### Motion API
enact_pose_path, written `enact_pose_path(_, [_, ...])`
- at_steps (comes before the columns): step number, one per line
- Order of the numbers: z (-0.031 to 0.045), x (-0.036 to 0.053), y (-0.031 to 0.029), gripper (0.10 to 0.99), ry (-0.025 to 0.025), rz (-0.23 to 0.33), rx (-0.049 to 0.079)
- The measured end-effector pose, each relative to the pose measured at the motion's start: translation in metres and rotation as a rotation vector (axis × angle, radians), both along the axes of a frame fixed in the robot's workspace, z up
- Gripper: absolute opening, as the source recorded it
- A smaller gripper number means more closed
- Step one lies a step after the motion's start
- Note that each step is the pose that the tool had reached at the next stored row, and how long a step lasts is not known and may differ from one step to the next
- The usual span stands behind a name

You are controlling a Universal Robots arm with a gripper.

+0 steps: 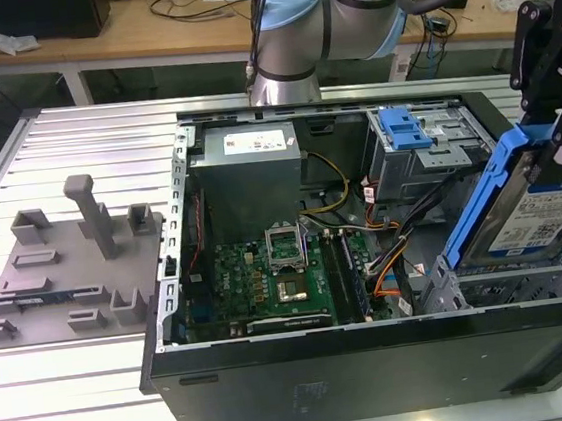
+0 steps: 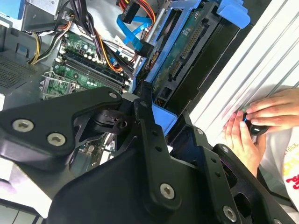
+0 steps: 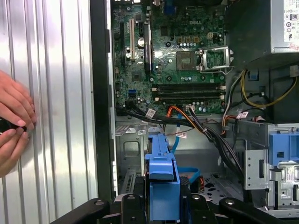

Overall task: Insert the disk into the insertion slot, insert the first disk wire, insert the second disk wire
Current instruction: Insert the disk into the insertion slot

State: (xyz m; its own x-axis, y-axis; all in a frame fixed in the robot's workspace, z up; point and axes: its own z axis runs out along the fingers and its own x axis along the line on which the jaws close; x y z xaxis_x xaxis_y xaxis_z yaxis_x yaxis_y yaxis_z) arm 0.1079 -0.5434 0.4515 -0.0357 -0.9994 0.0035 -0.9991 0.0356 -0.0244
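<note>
The disk (image 1: pixel 541 211) is a silver drive with white labels in a bright blue carrier (image 1: pixel 483 197). It hangs tilted over the front right corner of the open computer case in the exterior view. My gripper (image 1: pixel 561 137) is shut on its upper end. Below it lies the insertion slot (image 1: pixel 490 287), a perforated grey drive cage. In the first wrist view the carrier's blue end (image 3: pixel 161 183) sits between my black fingers (image 3: pixel 126 201), above the cage (image 3: pixel 132 150). The second wrist view shows the disk's circuit-board underside (image 2: pixel 183 50). Loose orange, black and blue disk wires (image 1: pixel 388 272) lie beside the cage.
The case holds a green motherboard (image 1: pixel 268 282), a grey power supply (image 1: pixel 251 168) and a taller bay with a blue latch (image 1: pixel 404 135). A grey fixture plate (image 1: pixel 65 263) lies on the ribbed table at the exterior view's left. A person's hands (image 3: pixel 14 122) rest on the table beside the case.
</note>
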Motion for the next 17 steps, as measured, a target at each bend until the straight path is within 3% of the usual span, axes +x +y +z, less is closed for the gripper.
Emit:
enact_pose_path(6, [-0.0069, 0.0000, -0.0001, 0.365, 0.0000, 0.000, 0.000])
enact_pose_path(17, [-0.0266, 0.0000, -0.0016, 0.365, -0.0001, 0.000, 0.001])
